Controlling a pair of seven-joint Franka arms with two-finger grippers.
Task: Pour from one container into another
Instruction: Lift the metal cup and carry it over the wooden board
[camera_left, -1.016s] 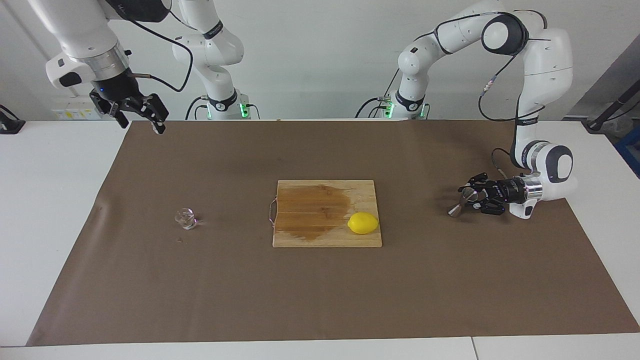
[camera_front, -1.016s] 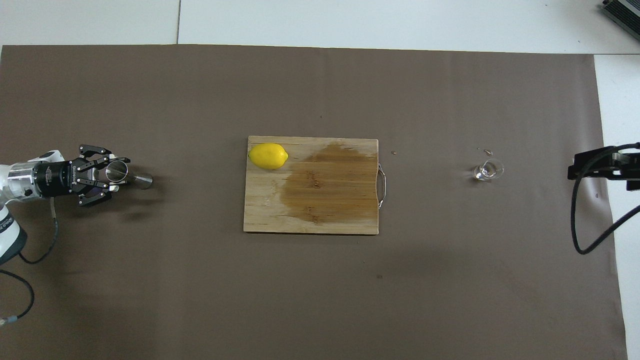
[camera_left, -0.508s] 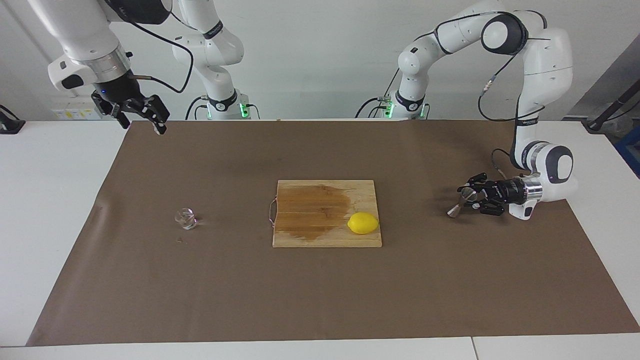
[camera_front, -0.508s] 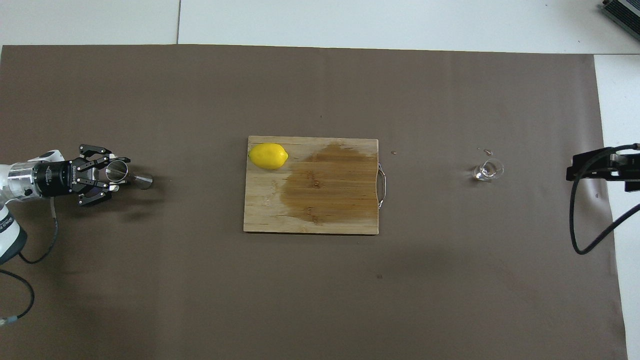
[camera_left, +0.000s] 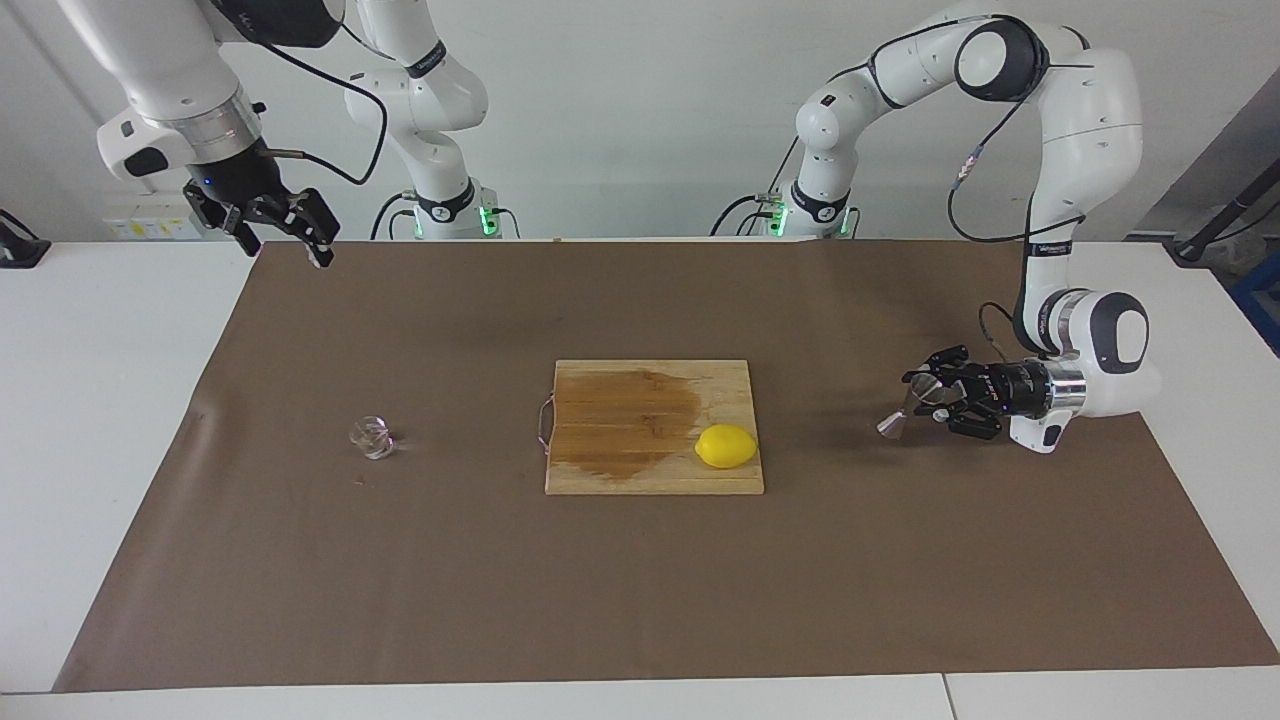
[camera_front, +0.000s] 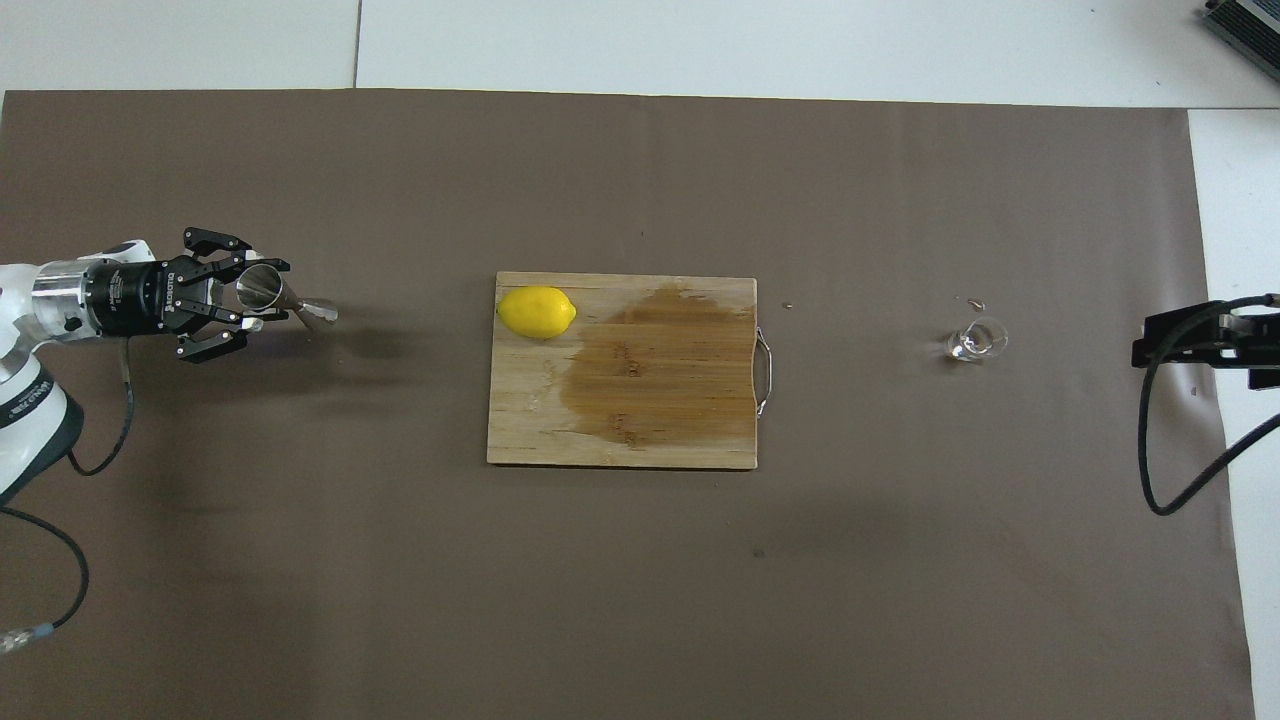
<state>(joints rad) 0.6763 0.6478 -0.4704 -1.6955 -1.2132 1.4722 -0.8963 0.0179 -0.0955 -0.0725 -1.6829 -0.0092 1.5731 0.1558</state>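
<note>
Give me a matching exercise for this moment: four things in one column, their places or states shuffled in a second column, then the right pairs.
Things:
1. lemon
2. glass cup
3. jigger
4. right gripper

Places or states:
A. held in the shut left gripper, tilted off the brown mat
B. on the cutting board
C. open, up over the mat's edge
D. standing alone on the mat, toward the right arm's end

Pairs: 1-B, 2-D, 3-A, 4-C

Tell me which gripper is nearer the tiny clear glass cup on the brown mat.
Right. The right gripper hangs open, raised over the mat's edge at the tiny clear glass cup's end. The left gripper, shut on the steel jigger, is over the other end.
</note>
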